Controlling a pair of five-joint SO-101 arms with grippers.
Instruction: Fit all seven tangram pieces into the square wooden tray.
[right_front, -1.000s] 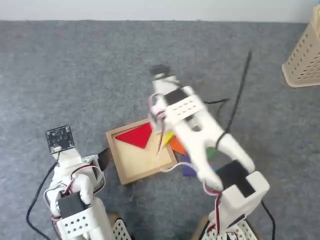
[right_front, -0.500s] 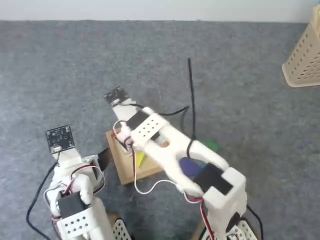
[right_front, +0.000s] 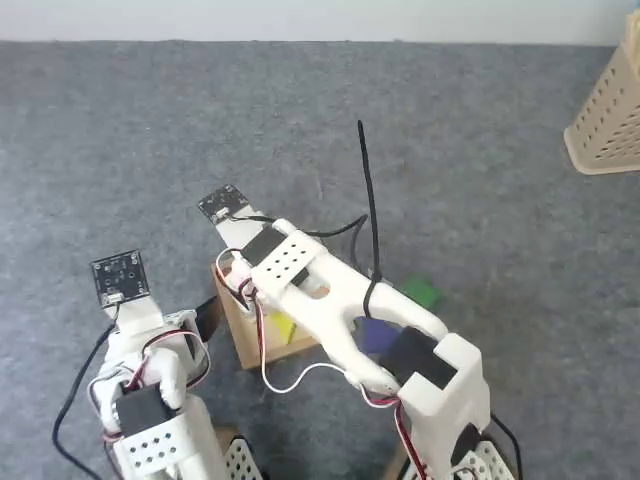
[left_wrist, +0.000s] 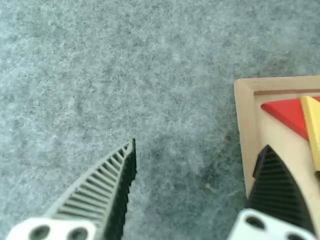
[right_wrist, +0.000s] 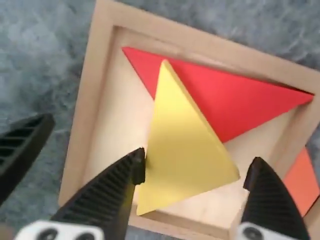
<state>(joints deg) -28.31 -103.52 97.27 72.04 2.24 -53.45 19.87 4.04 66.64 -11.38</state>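
The square wooden tray (right_wrist: 90, 100) holds a red triangle (right_wrist: 235, 107) against its far side. My right gripper (right_wrist: 198, 161) is open around a yellow triangle (right_wrist: 180, 145), which rests tilted in the tray and overlaps the red one. In the high view the right arm (right_front: 300, 275) covers most of the tray (right_front: 238, 345), with a bit of yellow triangle (right_front: 280, 326) showing. My left gripper (left_wrist: 195, 170) is open at the tray's corner (left_wrist: 245, 100), one finger (left_wrist: 275, 185) over the rim.
An orange piece (right_wrist: 302, 180) lies just outside the tray. A green piece (right_front: 422, 292) and a purple piece (right_front: 375, 335) lie on the grey carpet beside the right arm. A pale perforated basket (right_front: 608, 110) stands far right.
The right arm has swung left across the tray, carrying the yellow triangle from the tray's right edge to over its middle. The left arm has stayed still.
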